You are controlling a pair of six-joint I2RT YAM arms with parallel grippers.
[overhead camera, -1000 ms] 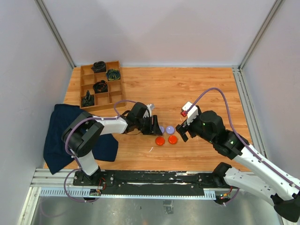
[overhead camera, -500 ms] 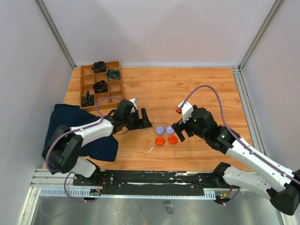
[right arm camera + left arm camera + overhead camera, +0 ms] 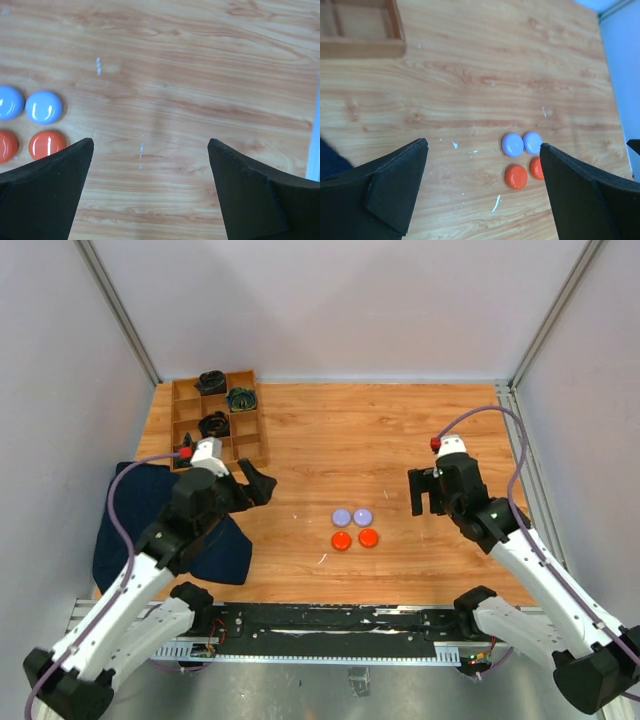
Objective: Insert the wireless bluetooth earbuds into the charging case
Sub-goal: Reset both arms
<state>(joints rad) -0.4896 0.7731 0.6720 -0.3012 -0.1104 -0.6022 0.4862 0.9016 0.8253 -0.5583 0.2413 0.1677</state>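
Dead centre, four discs (image 3: 343, 517) lie nearer your right gripper (image 3: 150, 142) than left gripper (image 3: 482, 146); both spread wide, empty; earbuds unseen.

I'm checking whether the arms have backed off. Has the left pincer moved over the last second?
Yes. The left pincer has pulled back leftward from the discs, ending open near the wooden tray.

- A robotics lab test cell: plain white wall panels (image 3: 330, 300) in aluminium framing posts (image 3: 115, 305) box in a wood-grain surface (image 3: 380, 430).
- 2 cabled robot arms, the left arm (image 3: 120, 590) and the right arm (image 3: 530, 560), stand on a metal base rail (image 3: 110, 620) at the near edge.
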